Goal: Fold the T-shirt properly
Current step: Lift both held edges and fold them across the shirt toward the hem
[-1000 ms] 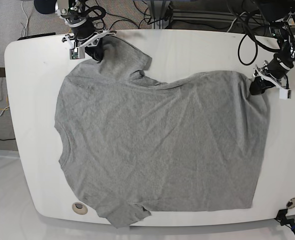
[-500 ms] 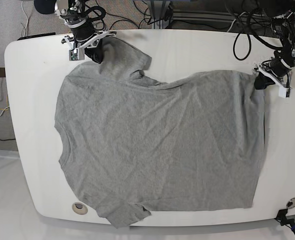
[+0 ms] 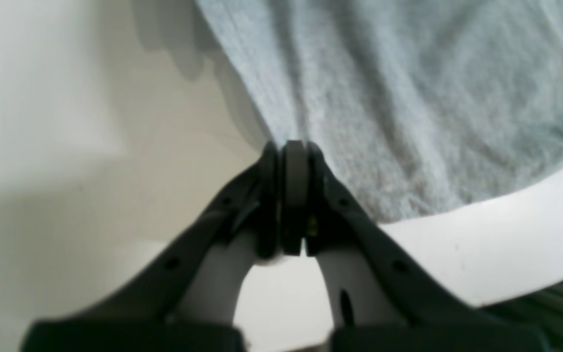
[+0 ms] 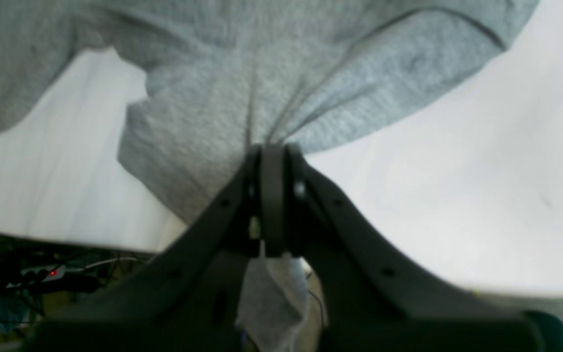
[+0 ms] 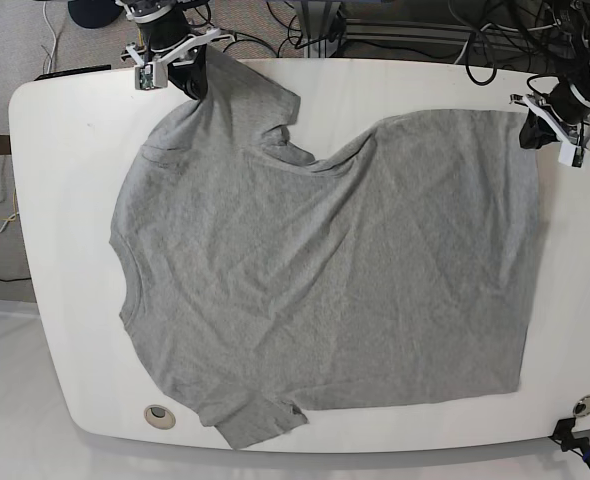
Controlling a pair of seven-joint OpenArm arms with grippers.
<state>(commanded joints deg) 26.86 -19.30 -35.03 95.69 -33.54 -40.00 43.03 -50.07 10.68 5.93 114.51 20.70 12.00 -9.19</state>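
Covering much of the white table (image 5: 65,250), the T-shirt (image 5: 305,270) was heather-grey, matte, soft-looking cloth with a finely mottled surface. Its body formed a broad, uneven four-sided shape, with shallow creases running across it. Along the far side the edge dipped into a curved hollow between the two arms, where the fabric bunched into rounded ridges. At the near edge, a short flap of cloth angled outward, toward the left of the base view.

The left pincer (image 5: 537,130), dark and hard with white edging, was closed on the shirt's far corner at the right of the base view. The right pincer (image 5: 195,78) was closed on cloth near the far edge at the left, with a loose, blunt-ended piece of fabric spreading beside it.

The left wrist view showed what the base view did not: the black fingers pressed together at a straight edge of the shirt, soft shadows on the smooth white surface beside it, and long, gentle folds leading away. The right wrist view revealed sharp pleats converging at the fingertips (image 4: 272,161), and a tail of cloth hanging below them, past the table's edge. Cables (image 4: 66,269) and a small red light (image 4: 53,273) appeared beyond that edge.
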